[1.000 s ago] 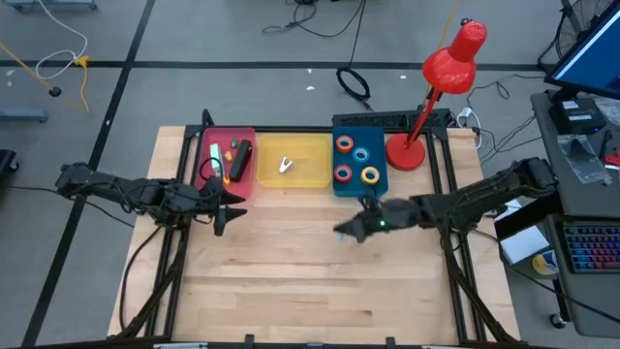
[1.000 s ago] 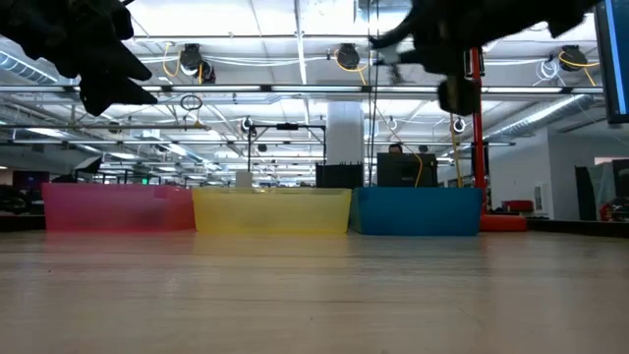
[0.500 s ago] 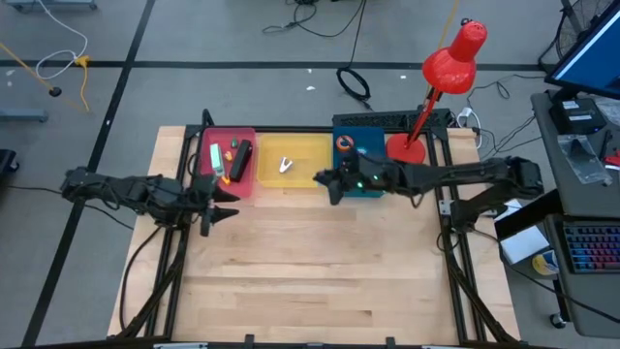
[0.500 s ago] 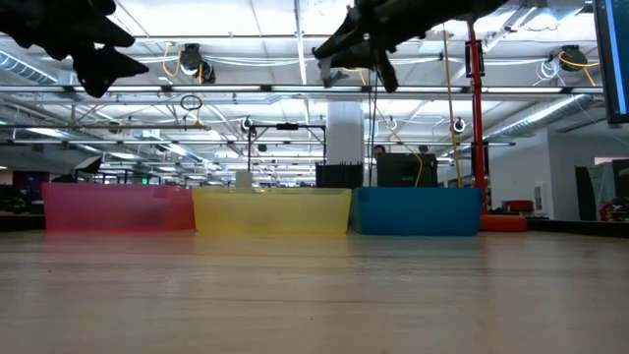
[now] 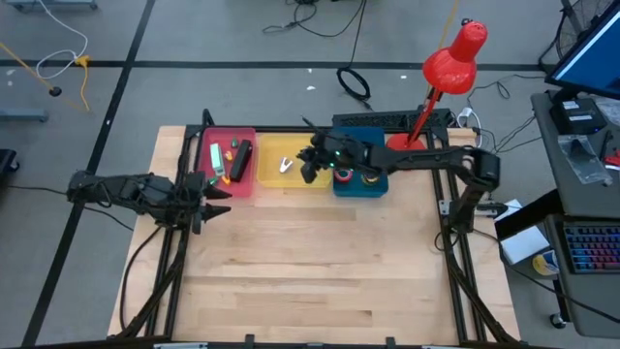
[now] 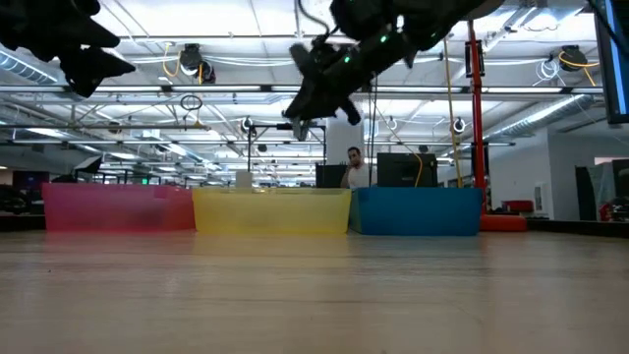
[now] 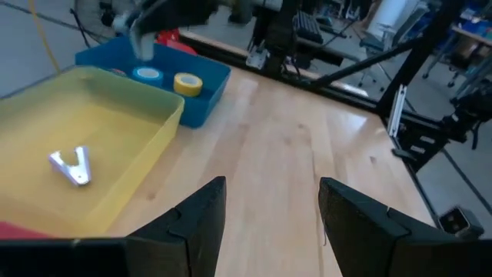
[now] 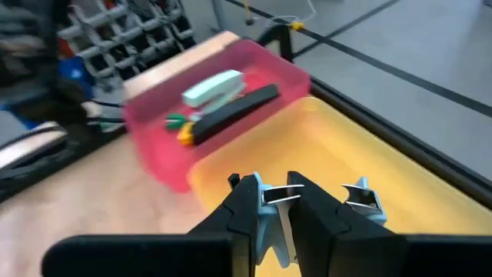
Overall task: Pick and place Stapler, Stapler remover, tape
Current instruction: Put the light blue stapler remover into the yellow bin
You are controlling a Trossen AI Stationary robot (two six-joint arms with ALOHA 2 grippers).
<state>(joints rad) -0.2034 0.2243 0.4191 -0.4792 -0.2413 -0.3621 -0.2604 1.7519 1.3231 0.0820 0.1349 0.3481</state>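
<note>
Here the right gripper, nearly shut on a stapler remover, hovers above the yellow bin; it should lower before releasing, clear of the remover already inside. Left gripper waits, half open, beside the red bin.

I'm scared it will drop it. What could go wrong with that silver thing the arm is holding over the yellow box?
The right gripper pinches the small silver thing high above the yellow bin, so it might slip early, bounce out, or land on the staple remover already inside.
</note>
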